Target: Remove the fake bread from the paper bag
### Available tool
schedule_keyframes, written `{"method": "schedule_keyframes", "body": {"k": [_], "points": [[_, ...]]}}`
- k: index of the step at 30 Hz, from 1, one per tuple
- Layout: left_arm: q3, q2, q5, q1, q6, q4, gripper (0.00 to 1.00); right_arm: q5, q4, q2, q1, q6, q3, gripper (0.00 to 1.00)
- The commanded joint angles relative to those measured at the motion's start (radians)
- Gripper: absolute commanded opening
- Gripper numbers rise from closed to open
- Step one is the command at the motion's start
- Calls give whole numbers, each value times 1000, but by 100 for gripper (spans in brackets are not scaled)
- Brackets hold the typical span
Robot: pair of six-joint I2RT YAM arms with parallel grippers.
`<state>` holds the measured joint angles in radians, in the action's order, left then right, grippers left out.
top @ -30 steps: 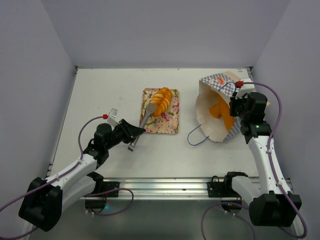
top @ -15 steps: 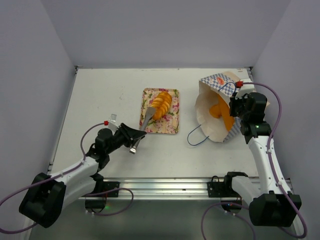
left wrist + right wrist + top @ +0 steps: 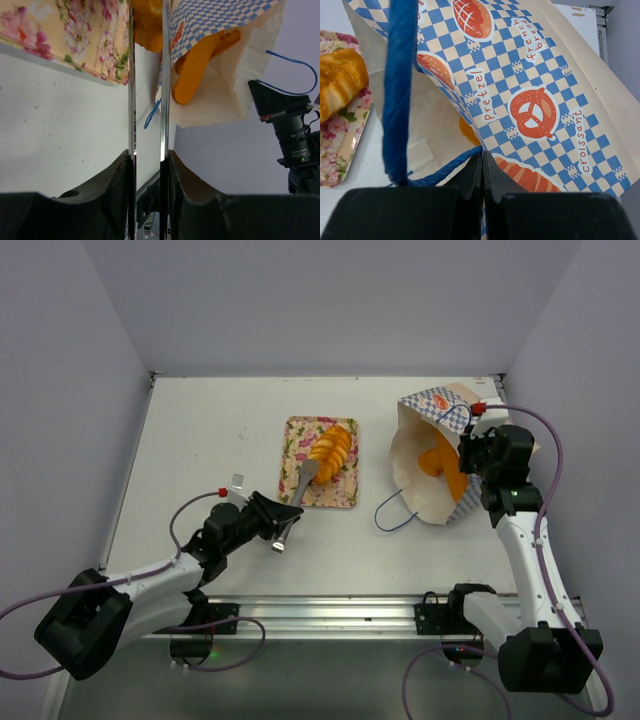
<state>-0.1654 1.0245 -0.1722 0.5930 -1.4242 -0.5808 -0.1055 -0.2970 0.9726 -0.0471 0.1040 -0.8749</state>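
Note:
The paper bag [image 3: 428, 455] lies on its side at the right, mouth facing left, with orange fake bread [image 3: 441, 466] inside. One ridged croissant [image 3: 331, 448] rests on the flowered tray [image 3: 343, 492]. My left gripper [image 3: 279, 529] is shut on metal tongs [image 3: 302, 478], whose open tips lie at the tray's near left part, on either side of the croissant's near end. In the left wrist view the tong blades [image 3: 131, 75] run between my fingers [image 3: 118, 172] toward the croissant [image 3: 148, 25] and the bag [image 3: 225, 30]. My right gripper [image 3: 483, 159] is shut on the bag's checkered rim [image 3: 545, 90].
A blue cord handle [image 3: 392, 515] lies on the table in front of the bag; the other handle [image 3: 400, 75] crosses the right wrist view. The tray sits mid-table. Grey walls enclose the table on three sides.
My left arm has drawn back toward the near edge with the tongs. The tong tips are still against the croissant, which stays on the tray. The right arm has not moved.

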Motion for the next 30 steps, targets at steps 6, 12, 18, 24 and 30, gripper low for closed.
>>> {"method": "schedule_keyframes", "body": {"k": [6, 12, 18, 24, 30], "points": [[0, 39, 36, 44, -22, -114, 24, -19, 41, -26, -5, -17, 2, 0], [21, 17, 17, 59, -33, -102, 33, -20, 41, -23, -4, -18, 4, 0], [21, 6, 13, 80, -36, -87, 40, -19, 42, -25, -5, -18, 4, 0], [20, 13, 8, 106, -38, -82, 42, -19, 41, -25, -4, -18, 2, 0], [7, 32, -6, 131, -35, -74, 43, -19, 41, -25, -5, -17, 4, 0]]}}
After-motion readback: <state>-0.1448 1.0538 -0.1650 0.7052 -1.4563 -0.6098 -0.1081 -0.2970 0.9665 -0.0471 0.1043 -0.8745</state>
